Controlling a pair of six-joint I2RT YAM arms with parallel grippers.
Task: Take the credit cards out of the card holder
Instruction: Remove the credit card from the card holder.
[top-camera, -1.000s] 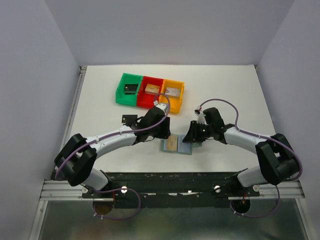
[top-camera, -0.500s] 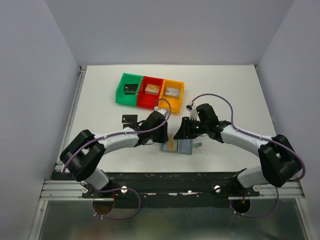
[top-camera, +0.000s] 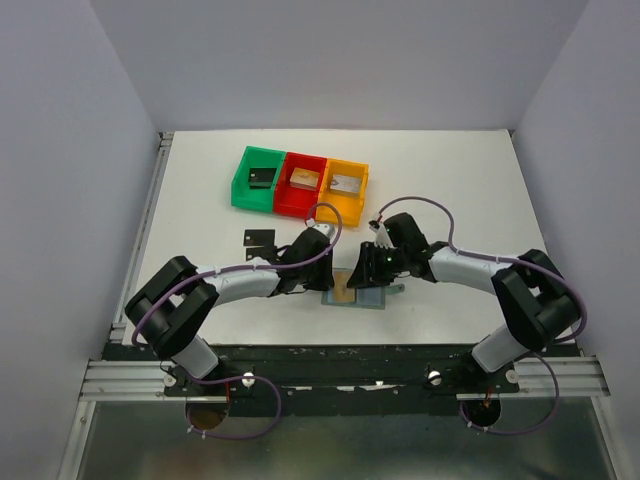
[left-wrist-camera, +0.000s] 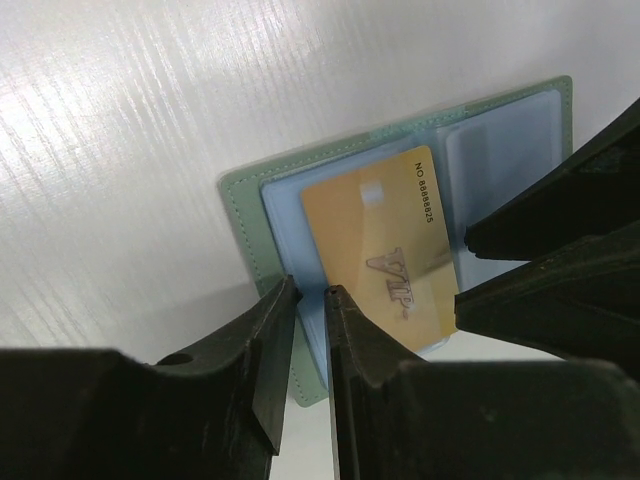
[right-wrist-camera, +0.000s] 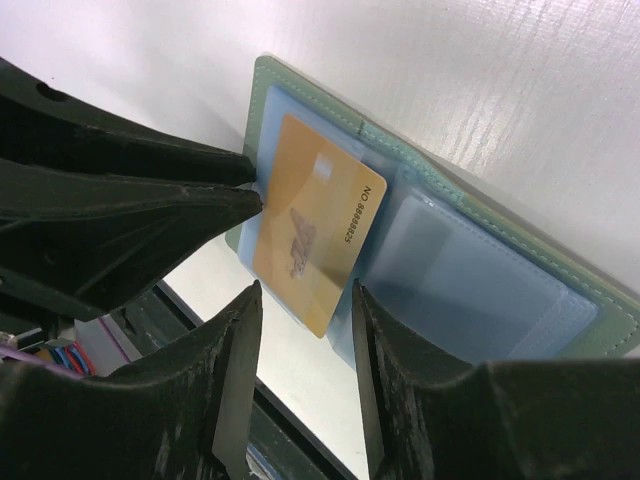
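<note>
Grey-green outside and pale blue within, the card holder (top-camera: 372, 298) lies open and flat near the front edge of the white table (top-camera: 460, 180). Its long axis runs left to right, roughly along that edge, and its small closing tab is on the right end. A gold card (left-wrist-camera: 385, 250) printed "VIP" sits in the left-hand pocket. Its long axis crosses the holder's, and it is skewed a little against the pocket's edges.

The left gripper (left-wrist-camera: 310, 300) comes down at the holder's left border with only a slim gap between its jaws. From this angle it is hard to say whether they pinch the cover or merely rest on it. The right gripper (right-wrist-camera: 305, 290) reaches in from the other side, its jaws standing apart, one on either side of the gold card's near end.

A black card (top-camera: 258, 239) lies on the table beyond the left arm, well apart from the holder. Farther back, a green bin (top-camera: 242, 186), a red bin (top-camera: 284, 192) and an orange bin (top-camera: 362, 190) stand touching in a row.
</note>
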